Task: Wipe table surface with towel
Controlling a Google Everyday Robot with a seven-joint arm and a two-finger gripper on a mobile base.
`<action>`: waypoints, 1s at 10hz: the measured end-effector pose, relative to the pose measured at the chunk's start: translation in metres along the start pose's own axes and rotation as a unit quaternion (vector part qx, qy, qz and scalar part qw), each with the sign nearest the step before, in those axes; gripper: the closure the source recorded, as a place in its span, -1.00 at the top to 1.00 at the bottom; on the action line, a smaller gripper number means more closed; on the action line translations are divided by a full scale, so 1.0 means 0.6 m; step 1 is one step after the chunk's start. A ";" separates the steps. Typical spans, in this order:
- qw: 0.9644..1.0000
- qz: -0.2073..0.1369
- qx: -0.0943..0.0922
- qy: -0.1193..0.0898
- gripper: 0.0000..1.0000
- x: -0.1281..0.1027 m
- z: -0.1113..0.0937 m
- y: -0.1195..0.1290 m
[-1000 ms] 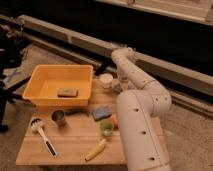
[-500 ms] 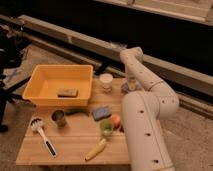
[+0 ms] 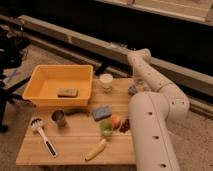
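Note:
A small blue-grey folded towel (image 3: 101, 112) lies flat on the wooden table (image 3: 75, 140), near its middle. My white arm (image 3: 150, 75) arches over from the right. The gripper (image 3: 133, 89) hangs low over the table, right of the white cup (image 3: 106, 81) and well behind the towel. It holds nothing that I can see.
A yellow bin (image 3: 60, 85) with a brown block (image 3: 67, 92) sits at the far left. A metal cup (image 3: 59, 118), a brush (image 3: 42, 136), a banana (image 3: 96, 149), a green item (image 3: 106, 128) and an orange fruit (image 3: 116, 121) crowd the front. My white base (image 3: 150, 130) stands against the right side.
The arm has swung to the right. The gripper moved a little farther right of the white cup and stayed at about the same height. The things on the table have not moved.

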 end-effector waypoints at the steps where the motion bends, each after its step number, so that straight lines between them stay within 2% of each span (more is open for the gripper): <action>1: 1.000 -0.005 -0.008 0.002 -1.00 0.017 0.005 0.014; 2: 1.000 -0.023 -0.019 0.000 -1.00 0.036 0.010 0.036; 4: 0.997 -0.066 -0.036 -0.013 -1.00 0.037 0.011 0.062; 5: 0.993 -0.108 -0.048 -0.027 -1.00 0.029 0.008 0.082; 7: 0.983 -0.168 -0.061 -0.047 -0.96 0.015 0.004 0.115; 8: 0.976 -0.200 -0.063 -0.057 -0.78 -0.002 -0.001 0.133; 10: 0.967 -0.238 -0.061 -0.067 -0.41 -0.035 -0.009 0.152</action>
